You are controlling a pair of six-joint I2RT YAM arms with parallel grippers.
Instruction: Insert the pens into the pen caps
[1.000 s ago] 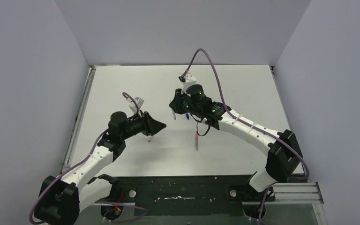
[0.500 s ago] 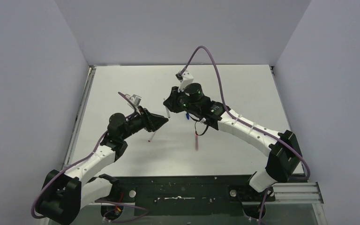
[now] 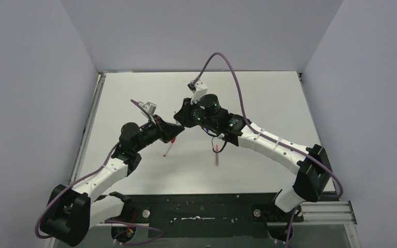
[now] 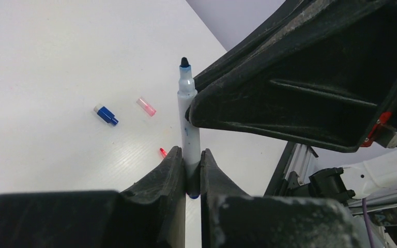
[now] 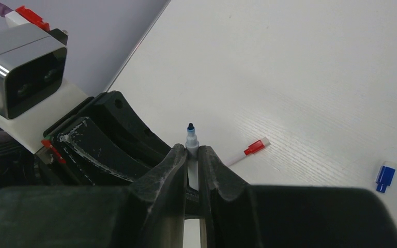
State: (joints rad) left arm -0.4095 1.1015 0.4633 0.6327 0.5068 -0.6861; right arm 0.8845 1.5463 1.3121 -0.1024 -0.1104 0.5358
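Table [image 3: 269, 103]: left end effector [image 4: 190, 156], right end effector [image 5: 192, 153] grip pen [image 4: 188, 111] (blue).

Left end effector [image 3: 171, 130] beside right end effector [image 3: 181, 118]

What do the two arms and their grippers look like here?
The left arm and right arm: white shells, black joints and bases, a purple cable looping along each. The left gripper and right gripper: black, wedge-shaped, with whitish scuffs. The right wrist shows green lights.
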